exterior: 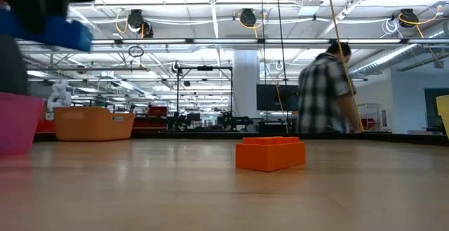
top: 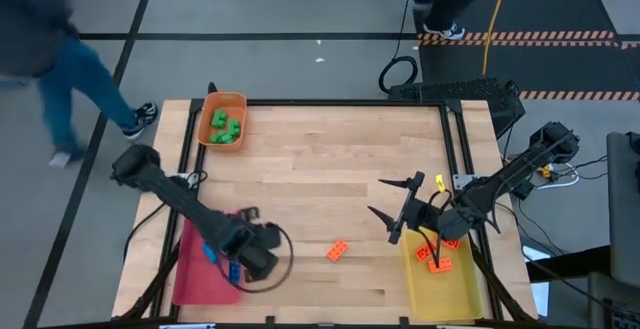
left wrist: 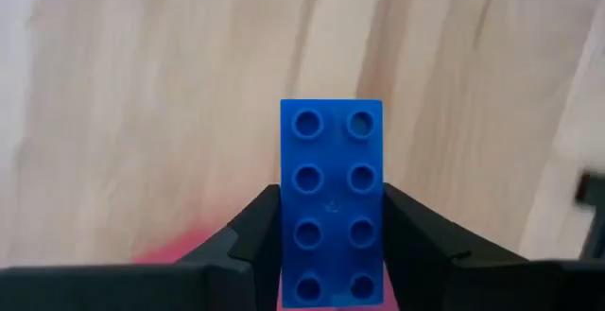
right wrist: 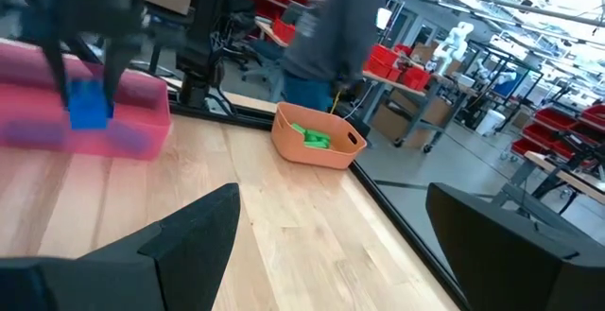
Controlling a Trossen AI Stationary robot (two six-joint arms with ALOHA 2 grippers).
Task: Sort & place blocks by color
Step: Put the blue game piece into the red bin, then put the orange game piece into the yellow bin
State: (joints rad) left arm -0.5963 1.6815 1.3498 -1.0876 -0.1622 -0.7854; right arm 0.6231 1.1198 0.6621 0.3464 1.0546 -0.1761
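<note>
One blue block (left wrist: 331,205) sits clamped between the left gripper's (left wrist: 331,254) fingers above the table beside the pink tray (top: 190,269). An orange block (top: 338,252) lies on the table (top: 320,169). The right gripper (top: 395,209) hovers with fingers spread wide near the yellow tray (top: 465,289).

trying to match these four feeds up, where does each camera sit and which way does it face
High view: above the table, looking straight down; both arms show, left gripper beside the pink tray, right gripper open near the yellow tray.
Low view: table height, facing the room; an orange block close, left gripper visible at top left.
Left wrist view: looks past its fingers, shut on a blue block.
Right wrist view: looks across the table past its fingers.
Shared: right wrist and high views both show the orange tray with green blocks.
</note>
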